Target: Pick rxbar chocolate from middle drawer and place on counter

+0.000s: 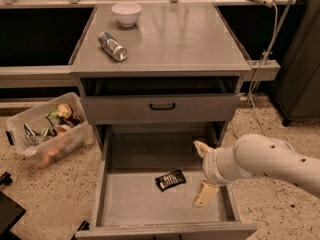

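On the counter (170, 39) a white bowl (126, 13) stands at the back left, and a silver can (112, 46) lies on its side just in front of it. A clear bin (47, 129) of odds and ends sits on the floor to the left. The chocolate bar (170, 180) lies flat in the open middle drawer (127, 201). Just right of it hovers the gripper (204, 171), spread wide, empty, not touching the bar.

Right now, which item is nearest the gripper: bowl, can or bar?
The rxbar chocolate, in the middle drawer beside the open gripper; bowl and can are up on the counter.
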Robot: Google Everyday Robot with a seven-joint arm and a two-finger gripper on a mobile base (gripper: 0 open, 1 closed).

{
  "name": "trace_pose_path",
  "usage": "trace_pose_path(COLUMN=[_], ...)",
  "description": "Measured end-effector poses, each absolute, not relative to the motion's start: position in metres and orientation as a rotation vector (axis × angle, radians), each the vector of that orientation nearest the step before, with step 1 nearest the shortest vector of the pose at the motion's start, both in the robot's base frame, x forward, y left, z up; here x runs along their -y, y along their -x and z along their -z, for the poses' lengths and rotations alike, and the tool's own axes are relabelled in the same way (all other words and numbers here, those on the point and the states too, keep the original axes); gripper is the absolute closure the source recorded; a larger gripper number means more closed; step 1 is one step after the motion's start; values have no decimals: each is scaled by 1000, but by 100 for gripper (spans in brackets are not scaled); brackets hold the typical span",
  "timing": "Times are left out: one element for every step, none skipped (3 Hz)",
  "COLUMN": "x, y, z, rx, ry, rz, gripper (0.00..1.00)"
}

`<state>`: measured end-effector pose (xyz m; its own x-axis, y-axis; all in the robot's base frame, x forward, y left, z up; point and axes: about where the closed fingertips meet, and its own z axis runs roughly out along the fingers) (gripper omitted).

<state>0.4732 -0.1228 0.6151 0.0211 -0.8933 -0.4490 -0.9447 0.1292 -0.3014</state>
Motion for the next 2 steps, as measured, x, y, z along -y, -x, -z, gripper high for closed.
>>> trace_pose_path(x=[121, 106], y=[-477, -490], z=[-597, -567], rx=[-1868, -1826], ry=[1762, 1786], rz=[-120, -140], gripper=[0, 0])
